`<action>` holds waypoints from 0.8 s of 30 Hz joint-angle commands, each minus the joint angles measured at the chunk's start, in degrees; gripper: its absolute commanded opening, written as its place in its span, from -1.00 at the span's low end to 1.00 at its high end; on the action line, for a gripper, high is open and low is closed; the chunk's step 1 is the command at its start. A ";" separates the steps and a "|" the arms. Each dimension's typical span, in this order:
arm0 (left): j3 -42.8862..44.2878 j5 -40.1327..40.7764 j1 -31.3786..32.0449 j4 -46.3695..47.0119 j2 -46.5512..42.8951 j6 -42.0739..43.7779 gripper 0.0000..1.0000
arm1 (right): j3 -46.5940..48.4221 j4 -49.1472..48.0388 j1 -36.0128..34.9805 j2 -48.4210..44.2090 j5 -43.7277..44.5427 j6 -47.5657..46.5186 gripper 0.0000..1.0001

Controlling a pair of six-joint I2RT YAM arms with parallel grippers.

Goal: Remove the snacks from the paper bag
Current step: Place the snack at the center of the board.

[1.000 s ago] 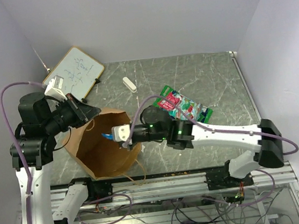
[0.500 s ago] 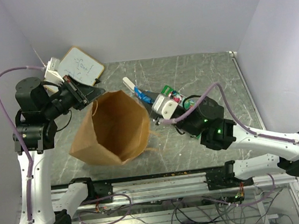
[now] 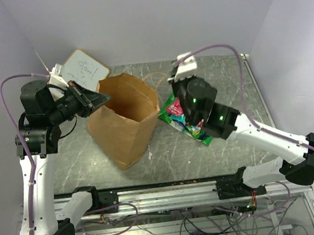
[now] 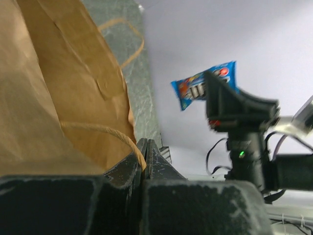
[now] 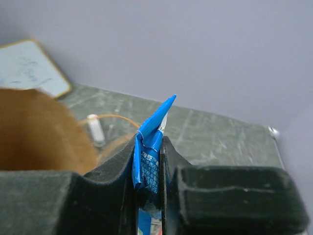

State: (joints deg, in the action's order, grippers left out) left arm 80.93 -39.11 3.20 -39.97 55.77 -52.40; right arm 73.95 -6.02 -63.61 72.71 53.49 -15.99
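The brown paper bag [image 3: 124,120] stands tilted on the table, mouth facing up and right. My left gripper [image 3: 102,99] is shut on its cord handle, and the wrist view shows the jaws closed [image 4: 145,145] on the cord [image 4: 54,83]. My right gripper [image 5: 148,143] is shut on the blue packet [image 5: 148,164] and holds it in the air to the right of the bag. The left wrist view also shows that packet [image 4: 200,89]. A multicoloured green-edged packet [image 3: 184,120] lies on the table under the right arm. The other packets are out of view.
The wood-framed whiteboard [image 3: 85,69] lies at the back left, behind the left gripper. The small white block [image 5: 95,129] lies beyond the bag's handle loop [image 3: 157,76]. The walls are close on the left, back and right.
My right gripper has come up out of the bag with the blue packet and swung to the back right. The bag has shifted toward the back, its handle still held by my left gripper.
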 commanded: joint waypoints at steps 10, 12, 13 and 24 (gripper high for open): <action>5.03 19.49 -0.13 -24.48 -2.40 12.13 -0.86 | 7.79 41.81 18.68 7.45 -15.59 41.19 -1.00; 5.03 21.31 -0.13 -25.60 -3.56 12.81 -0.86 | 8.23 43.88 19.74 9.02 -17.43 42.31 -1.00; 5.03 22.02 -0.13 -26.44 -4.01 13.24 -0.86 | 8.45 44.77 20.17 10.07 -18.46 42.74 -1.00; 3.58 31.00 -0.13 -35.54 -10.30 17.38 -0.84 | 15.22 56.12 25.43 20.49 -22.20 45.94 -1.00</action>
State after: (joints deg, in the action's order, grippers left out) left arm 84.27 -13.06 3.20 -71.02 47.31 -37.50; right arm 85.52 44.51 -39.22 90.72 31.16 28.32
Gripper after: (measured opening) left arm 0.076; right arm 0.148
